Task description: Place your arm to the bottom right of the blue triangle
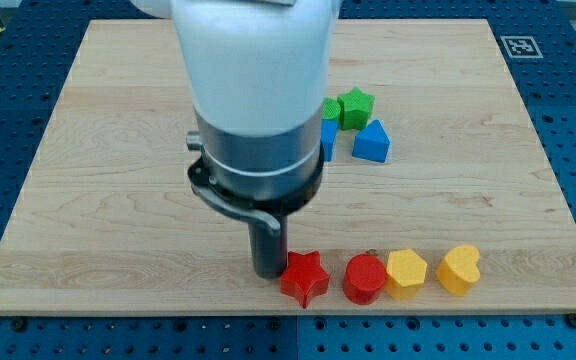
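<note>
The blue triangle (pixel 371 142) lies right of the board's middle, just below a green star (pixel 354 107). My tip (pixel 269 274) is near the view's bottom, well below and to the left of the blue triangle. It stands right against the left side of a red star (pixel 304 277). The arm's white and grey body (pixel 256 120) fills the middle of the view and hides part of the board behind it.
A blue block (pixel 328 138) and a green block (pixel 331 108) show partly from behind the arm, left of the triangle. A red cylinder (pixel 365 277), a yellow hexagon (pixel 406 273) and a yellow heart (pixel 459 269) line up right of the red star.
</note>
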`<state>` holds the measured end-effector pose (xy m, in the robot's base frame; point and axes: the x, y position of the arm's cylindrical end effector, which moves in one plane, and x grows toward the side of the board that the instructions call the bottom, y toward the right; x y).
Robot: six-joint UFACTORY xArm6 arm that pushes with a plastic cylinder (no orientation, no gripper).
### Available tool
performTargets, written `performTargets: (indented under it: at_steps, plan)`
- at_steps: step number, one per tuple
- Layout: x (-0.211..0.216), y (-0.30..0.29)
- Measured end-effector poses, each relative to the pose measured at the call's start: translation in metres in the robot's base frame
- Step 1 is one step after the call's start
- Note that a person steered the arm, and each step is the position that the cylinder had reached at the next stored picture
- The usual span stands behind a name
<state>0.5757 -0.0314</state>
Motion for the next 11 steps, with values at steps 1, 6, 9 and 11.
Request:
performTargets:
  at_steps: [1, 6, 9, 11]
  plan:
    - [-0.063, -0.022]
    - [-0.099, 0.103]
    - [-0.107, 0.161]
    - [-0.144, 0.161]
